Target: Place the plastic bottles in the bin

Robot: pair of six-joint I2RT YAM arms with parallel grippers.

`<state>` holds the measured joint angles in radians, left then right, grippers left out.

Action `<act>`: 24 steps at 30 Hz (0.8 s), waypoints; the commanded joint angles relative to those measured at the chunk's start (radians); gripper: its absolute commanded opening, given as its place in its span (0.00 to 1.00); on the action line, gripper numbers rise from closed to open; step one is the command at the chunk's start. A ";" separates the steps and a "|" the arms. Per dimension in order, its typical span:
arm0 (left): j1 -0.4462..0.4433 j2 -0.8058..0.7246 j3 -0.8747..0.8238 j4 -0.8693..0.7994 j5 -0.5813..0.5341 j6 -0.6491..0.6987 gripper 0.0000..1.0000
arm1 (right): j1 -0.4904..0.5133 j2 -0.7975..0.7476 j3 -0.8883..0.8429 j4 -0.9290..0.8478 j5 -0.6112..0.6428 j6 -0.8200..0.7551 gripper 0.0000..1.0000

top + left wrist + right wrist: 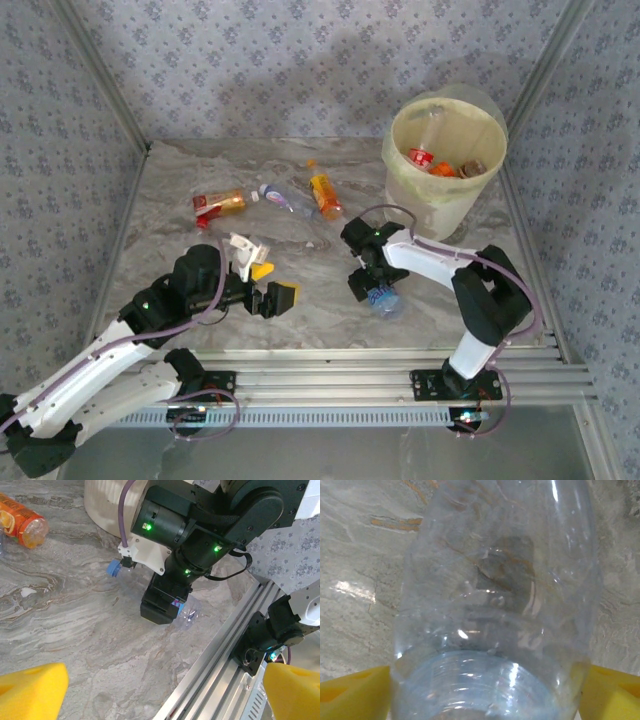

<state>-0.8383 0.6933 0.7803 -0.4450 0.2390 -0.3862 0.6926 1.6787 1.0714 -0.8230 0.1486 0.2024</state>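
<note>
Clear bottle [495, 605], seemingly light, thin-walled, slippery, lies between the right jaws; whether they pinch it I cannot tell. Grip mid-body gently. Left jaws gape wide.

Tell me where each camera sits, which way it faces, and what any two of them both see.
Top external: above and behind, looking down on table, bin, left gripper, right gripper.
Left wrist: raised, facing across to the right gripper over the clear bottle; own yellow fingers at bottom corners.
Right wrist: close above that bottle, looking down; own fingers either side.
Shared: all three show the clear bottle.
</note>
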 commanded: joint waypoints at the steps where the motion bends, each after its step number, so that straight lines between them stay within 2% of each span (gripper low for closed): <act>1: -0.008 -0.019 -0.004 0.024 0.009 -0.010 1.00 | 0.008 0.013 0.024 0.023 0.033 0.042 0.87; 13: -0.007 -0.026 -0.013 0.028 0.005 -0.013 1.00 | 0.024 0.013 0.022 0.047 0.024 0.058 0.72; 24: -0.008 -0.032 -0.010 0.065 0.002 -0.027 1.00 | 0.045 -0.235 0.154 0.010 0.027 0.050 0.68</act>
<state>-0.8383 0.6781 0.7750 -0.4351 0.2386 -0.3954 0.7319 1.5379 1.1385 -0.7853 0.1684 0.2470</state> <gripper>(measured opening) 0.995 0.681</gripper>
